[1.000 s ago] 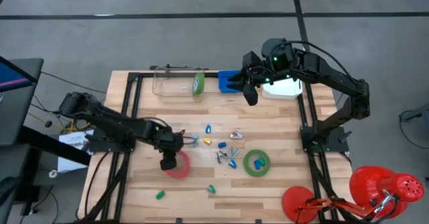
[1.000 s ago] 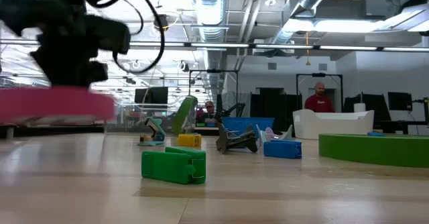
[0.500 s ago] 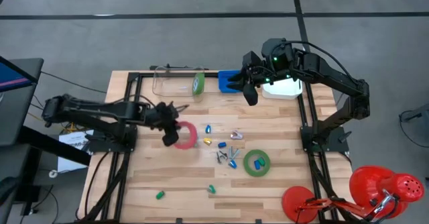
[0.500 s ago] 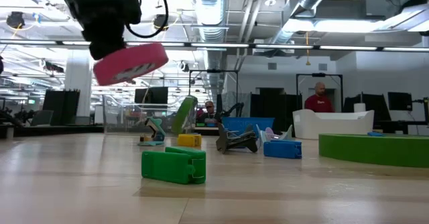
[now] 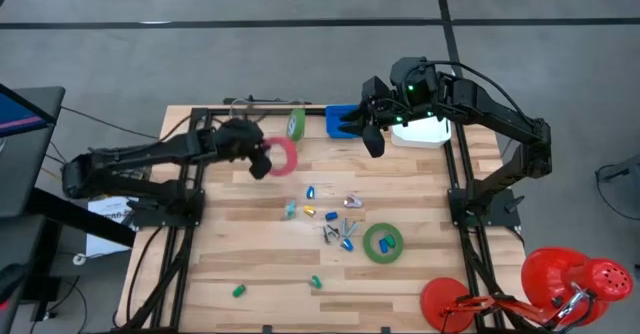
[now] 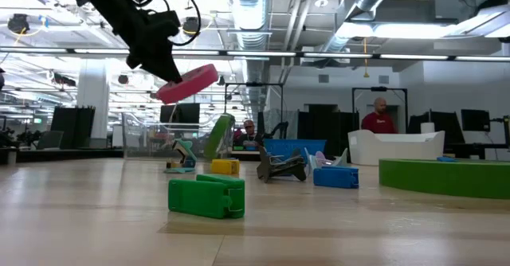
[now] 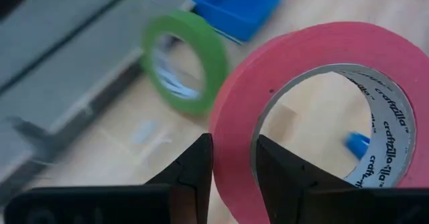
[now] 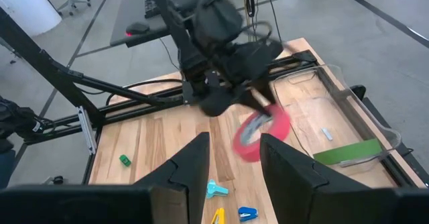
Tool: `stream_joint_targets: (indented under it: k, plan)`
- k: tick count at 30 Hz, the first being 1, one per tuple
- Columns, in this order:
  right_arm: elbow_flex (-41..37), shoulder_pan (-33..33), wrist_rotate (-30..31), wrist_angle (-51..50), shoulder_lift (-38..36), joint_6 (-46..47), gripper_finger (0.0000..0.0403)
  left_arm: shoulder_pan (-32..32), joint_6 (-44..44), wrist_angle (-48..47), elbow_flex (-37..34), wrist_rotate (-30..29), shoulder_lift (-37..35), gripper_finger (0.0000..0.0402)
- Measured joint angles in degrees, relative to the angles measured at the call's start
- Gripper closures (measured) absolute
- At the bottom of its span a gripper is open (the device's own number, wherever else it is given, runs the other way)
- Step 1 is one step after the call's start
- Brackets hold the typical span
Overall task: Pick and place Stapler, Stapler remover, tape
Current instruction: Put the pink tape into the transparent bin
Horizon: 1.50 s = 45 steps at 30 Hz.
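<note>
My left gripper (image 5: 262, 159) is shut on the pink-red tape (image 5: 283, 155), which is in the air just near of the clear container (image 5: 255, 124) at the far left. A green tape (image 5: 296, 125) leans on edge against that container's right end. A second green tape (image 5: 383, 242) lies flat at mid-right. Small coloured staplers (image 5: 238, 291) and a dark clawed stapler remover (image 6: 280, 165) lie scattered mid-table. My right gripper (image 5: 368, 134) hangs open high over the far right, holding nothing. My left gripper pinches the pink-red tape's wall (image 7: 231, 150), with one finger (image 7: 281, 177) inside the ring and the other finger (image 7: 194, 167) outside. The fingers slant down from the table's left. The roll is lifted clear and tilted, its far side (image 6: 209, 73) higher.
A blue bin (image 5: 340, 121) and a white bin (image 5: 425, 134) stand at the far edge, under my right arm. Black frame rails (image 5: 190, 174) run along both table sides. Red objects (image 5: 560, 279) sit off the near right corner. People show in the room behind.
My left gripper has lifted the pink-red tape off the table and carried it toward the far edge and the clear container, rising as it went. The roll lay flat near the table a second ago and is now tilted. The grip has stayed shut.
</note>
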Motion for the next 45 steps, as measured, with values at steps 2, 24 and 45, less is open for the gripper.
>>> stream_joint_targets:
  k: [2,24,45]
  plan:
    - [0.00,0.00,0.00,0.00,0.00,0.00,0.0278,2.64,1.39,1.68,0.00,-1.11,0.00,0.0309]
    - [0.00,0.00,0.00,0.00,0.00,-0.05,0.0278,17.00,9.75,13.88,0.00,-13.57,0.07,0.0309]
    - [0.00,0.00,0.00,0.00,0.00,-0.04,0.0278,17.04,9.51,14.45,0.00,-11.43,12.62,0.0309]
